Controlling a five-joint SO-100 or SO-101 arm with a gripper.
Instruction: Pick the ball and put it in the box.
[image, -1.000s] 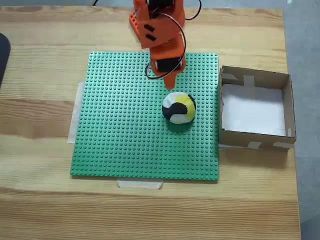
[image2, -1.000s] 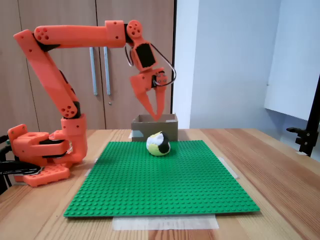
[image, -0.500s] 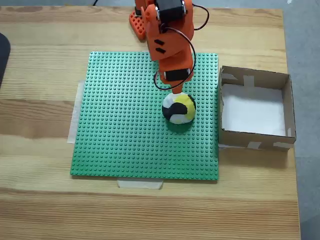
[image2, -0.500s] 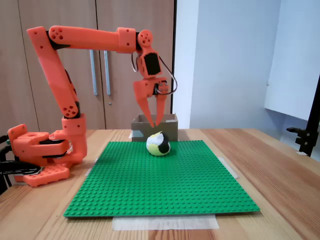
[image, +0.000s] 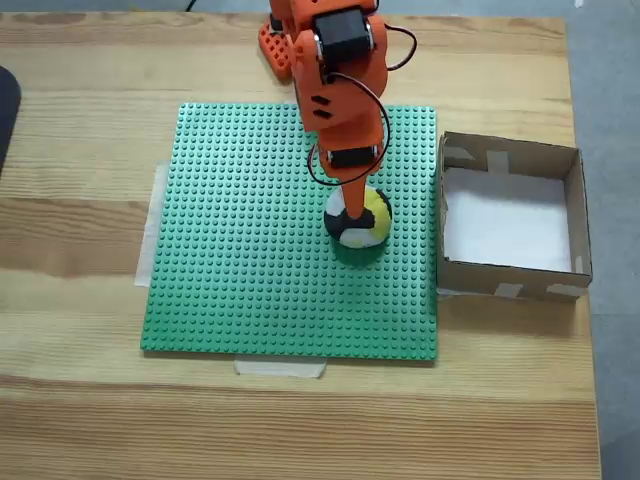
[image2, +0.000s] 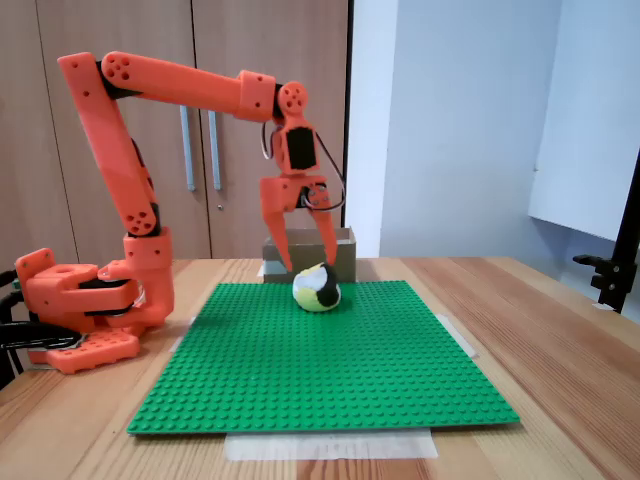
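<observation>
The ball (image: 368, 226) (image2: 318, 289), patched white, black and yellow, rests on the green studded baseplate (image: 250, 250) (image2: 320, 370). My orange gripper (image: 355, 206) (image2: 308, 263) hangs open just above it, one finger coming down on each side of its top, and partly covers it in the top-down fixed view. Whether the fingers touch the ball I cannot tell. The brown cardboard box (image: 505, 279) with a white floor stands off the plate's right edge in that view. In the side fixed view the box (image2: 348, 245) sits right behind the ball.
The arm's orange base (image2: 85, 300) stands at the left of the side fixed view, beyond the plate's far edge in the top-down one. Pale tape (image: 280, 368) holds the plate to the wooden table (image: 80, 400). A dark object (image: 6, 105) lies at the left edge.
The arm has reached forward and lowered over the ball. Its jaws, nearly together before, have spread wide around the ball's top. Ball and box have not moved.
</observation>
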